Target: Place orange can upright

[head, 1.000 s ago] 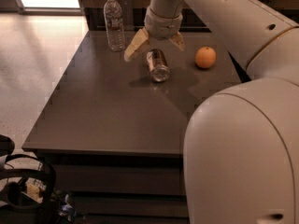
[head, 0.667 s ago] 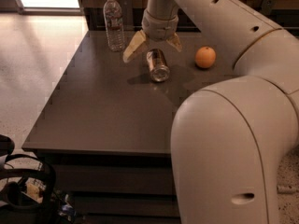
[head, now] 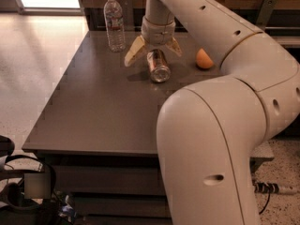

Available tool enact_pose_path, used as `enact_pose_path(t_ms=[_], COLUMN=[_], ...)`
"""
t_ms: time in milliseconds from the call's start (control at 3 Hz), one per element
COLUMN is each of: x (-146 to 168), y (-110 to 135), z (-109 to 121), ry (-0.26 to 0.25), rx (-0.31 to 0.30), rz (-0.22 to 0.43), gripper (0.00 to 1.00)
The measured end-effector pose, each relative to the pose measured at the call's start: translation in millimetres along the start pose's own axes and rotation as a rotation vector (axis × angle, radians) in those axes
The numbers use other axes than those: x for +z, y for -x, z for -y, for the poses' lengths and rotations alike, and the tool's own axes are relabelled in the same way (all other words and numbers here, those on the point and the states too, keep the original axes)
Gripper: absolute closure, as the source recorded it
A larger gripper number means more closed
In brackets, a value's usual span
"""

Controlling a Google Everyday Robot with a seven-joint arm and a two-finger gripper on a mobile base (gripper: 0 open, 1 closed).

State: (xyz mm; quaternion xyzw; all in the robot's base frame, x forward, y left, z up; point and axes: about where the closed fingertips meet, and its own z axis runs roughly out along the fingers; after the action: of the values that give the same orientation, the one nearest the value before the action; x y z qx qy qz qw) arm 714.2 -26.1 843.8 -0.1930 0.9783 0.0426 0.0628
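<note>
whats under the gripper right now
The orange can lies on its side on the table, directly below the open gripper, with its silver end toward the camera. The gripper leaves the can's far end in view, and no contact there can be seen.

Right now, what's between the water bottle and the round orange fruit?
The orange can lies there on its side, with the tool just above it, fingers spread open. The camera view shows this.

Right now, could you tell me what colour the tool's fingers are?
Pale tan, camera view; the open tool straddles the lying orange can.
</note>
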Motion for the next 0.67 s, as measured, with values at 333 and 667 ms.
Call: enact_pose_path(t_ms=[333,667], x=[12.7,16.8], y=[0.2,5.4], z=[4.7,4.8], ry=[-0.039,-0.042], rx=[0.038,0.040], rz=[-0.052,-0.041], gripper=[0.18,0.41])
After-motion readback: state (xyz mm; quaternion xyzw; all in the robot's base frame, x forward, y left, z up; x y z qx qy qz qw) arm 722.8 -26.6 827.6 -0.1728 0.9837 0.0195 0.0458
